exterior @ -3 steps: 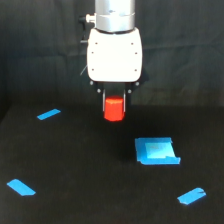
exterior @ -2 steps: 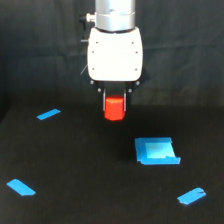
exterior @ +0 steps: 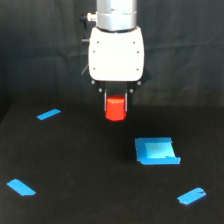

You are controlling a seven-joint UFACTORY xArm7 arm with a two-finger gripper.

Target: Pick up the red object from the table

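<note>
Red object [exterior: 115,108] sits just right of the frame's centre, directly beneath the white body of the arm, between the two dark fingers of the end effector [exterior: 115,105]. Its top edge is tucked up under the white housing, and its long axis looks upright, in line with the fingers. The fingers flank it closely on the left and right, so the end effector appears clamped on the block, with no gap visible on either side.

Whether the block's underside touches the bench [exterior: 75,165] or hangs just clear of it is hard to tell, since the black surface gives no clear shadow; it seems slightly raised. By my judgement the grasp is made and what remains is a straight lift upward, which asks only that the grip hold firm.

Around it on the bench lie blue tape strips [exterior: 48,114] at the left, lower left and lower right, and a blue square patch [exterior: 156,150] to the lower right, all well apart from the block.
</note>
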